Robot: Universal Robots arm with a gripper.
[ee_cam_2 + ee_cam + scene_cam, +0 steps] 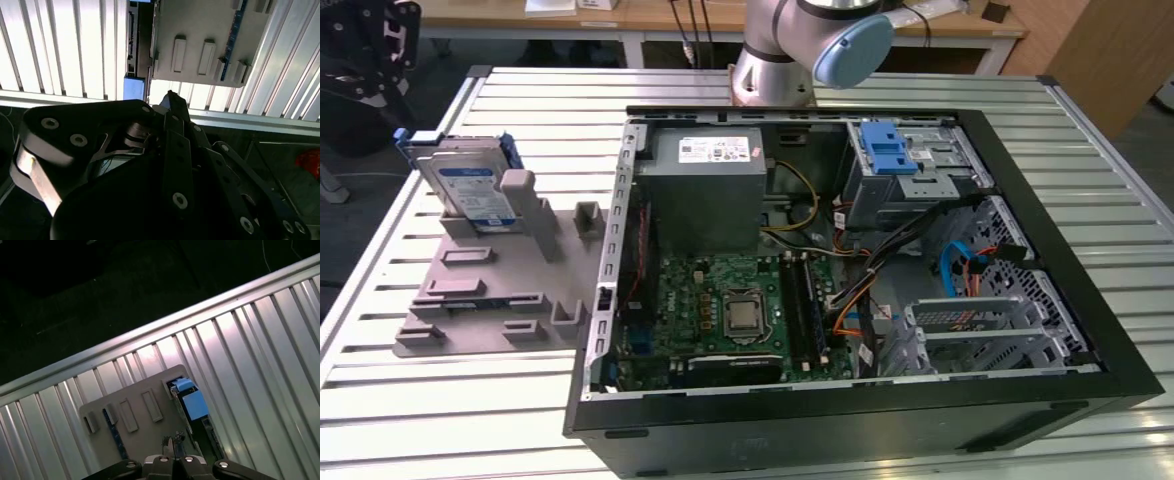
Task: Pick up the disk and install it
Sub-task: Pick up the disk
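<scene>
Tabletop (454,400) of ribbed metal slats, pale grey, carrying everything. Black computer case (854,425) lies on its side with the panel off. In the exterior view it takes up the middle of the tabletop and stops short of the edge on the exterior view's right. Arm (781,50) rises from the far edge of the tabletop, just behind the case.

Inside the case, a green motherboard (734,310) covers the floor toward the near wall. A grey power supply box (707,190) sits against the far wall. A silver drive cage (901,160) with a blue latch is in the far corner on the exterior view's right.

Grey fixture plate (480,300) lies flat on the slats beside the case, along the tabletop edge on the exterior view's left. It has raised blocks and slots across its top.

Disk (470,190) stands on edge at the plate's far end, propped against a grey post. Its label faces the near edge and its blue carrier frames it. It is not in the case.

Tool (172,442) hangs off the plate in the second wrist view, close to the tabletop's edge rail. Its fingertips are pressed together with nothing between them. It is clear of the disk.
</scene>
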